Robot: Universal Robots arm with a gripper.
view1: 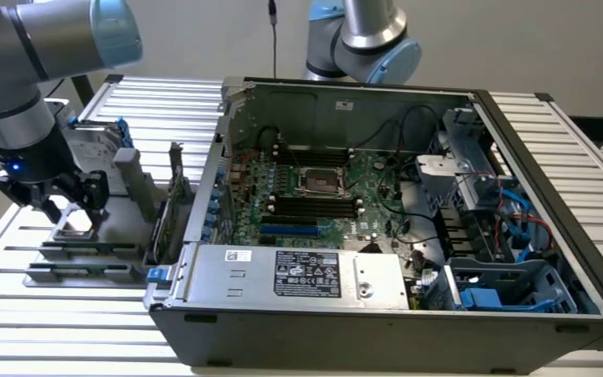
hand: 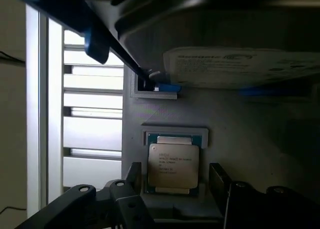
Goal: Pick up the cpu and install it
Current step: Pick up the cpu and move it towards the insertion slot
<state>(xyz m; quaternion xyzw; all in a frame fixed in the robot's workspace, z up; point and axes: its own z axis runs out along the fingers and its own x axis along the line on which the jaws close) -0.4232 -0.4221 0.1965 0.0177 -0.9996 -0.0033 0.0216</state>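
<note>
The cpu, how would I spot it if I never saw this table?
Start at the big open computer case, then look to the exterior view's left, at the grey parts holder on the slatted table. The cpu lies flat in a square pocket there, under the open tool. It is a small shiny silver square, unlike the larger hard drive near it.

cpu (hand: 172,164): small flat square chip, pale silver metal lid, thin dark rim at edges. Few faint lines of print on lid, too small to read. Lies flat, lid up, seated in square recessed pocket (hand: 200,135) of grey tray (hand: 250,139), sides square with pocket walls. Tray sits on slatted table (view1: 9,314), at exterior view's left of open computer case (view1: 553,157). Chip well apart from motherboard socket (view1: 323,182) inside case.
</note>
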